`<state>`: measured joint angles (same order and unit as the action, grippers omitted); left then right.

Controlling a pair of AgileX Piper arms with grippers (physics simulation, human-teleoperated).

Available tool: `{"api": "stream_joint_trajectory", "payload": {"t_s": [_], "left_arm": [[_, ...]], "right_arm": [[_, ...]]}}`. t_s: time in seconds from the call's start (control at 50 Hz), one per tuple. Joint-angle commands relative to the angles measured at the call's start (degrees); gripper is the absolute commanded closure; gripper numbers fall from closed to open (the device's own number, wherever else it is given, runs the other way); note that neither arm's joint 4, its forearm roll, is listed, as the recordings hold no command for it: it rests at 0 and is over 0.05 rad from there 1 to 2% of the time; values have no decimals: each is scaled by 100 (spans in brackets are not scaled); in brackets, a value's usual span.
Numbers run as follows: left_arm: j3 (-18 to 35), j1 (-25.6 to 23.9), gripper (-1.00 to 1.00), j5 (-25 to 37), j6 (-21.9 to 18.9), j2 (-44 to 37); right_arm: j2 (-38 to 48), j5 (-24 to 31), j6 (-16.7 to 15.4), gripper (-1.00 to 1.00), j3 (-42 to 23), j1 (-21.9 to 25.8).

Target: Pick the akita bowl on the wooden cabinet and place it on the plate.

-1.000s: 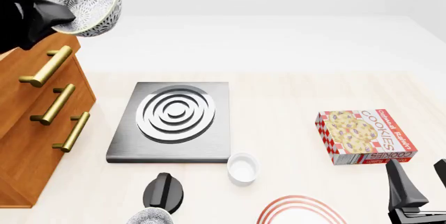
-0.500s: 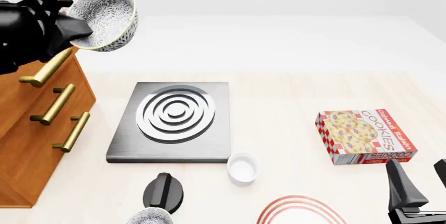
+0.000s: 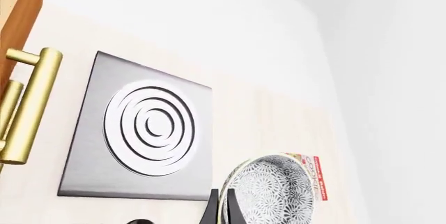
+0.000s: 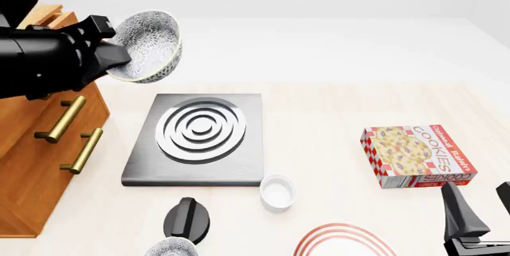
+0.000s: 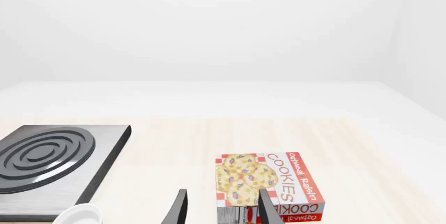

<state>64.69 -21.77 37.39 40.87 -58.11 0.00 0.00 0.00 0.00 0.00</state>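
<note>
Speckled bowl [image 4: 147, 46] held in the air, tilted, at about 10 o'clock in the front view, rim pinched by the left gripper [image 4: 111, 56], just off the wooden cabinet [image 4: 36, 148] and above the far-left corner of the stove plate [image 4: 197, 139]. Plate [image 4: 343, 241] with red rings at 5 o'clock, partly cut off. Right gripper [image 5: 219, 208] at 4 o'clock, fingers spread apart, holding nothing, near the cookie box [image 4: 416, 156]. Small white cup [image 4: 276, 193] beside the stove plate. A 2nd speckled bowl [image 4: 171, 247] at the near edge.

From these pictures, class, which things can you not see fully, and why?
- Plate: front view, cut by the bottom edge.
- Second speckled bowl: front view, cut by the same edge.
- Left claw: front view, fingertips hidden behind the akita bowl.
- Wooden cabinet: top hidden by the left arm.
</note>
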Motion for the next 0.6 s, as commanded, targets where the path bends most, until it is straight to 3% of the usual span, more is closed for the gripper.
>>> {"api": "stream_joint_trajectory", "payload": {"t_s": [0.02, 0.6], "left_arm": [[-112, -264, 100, -45, -100, -15], [-297, -1017, 100, -77, -141, -69]], "right_arm": [[0, 0, 0, -100, 0, 0], [0, 0, 0, -100, 0, 0]]}}
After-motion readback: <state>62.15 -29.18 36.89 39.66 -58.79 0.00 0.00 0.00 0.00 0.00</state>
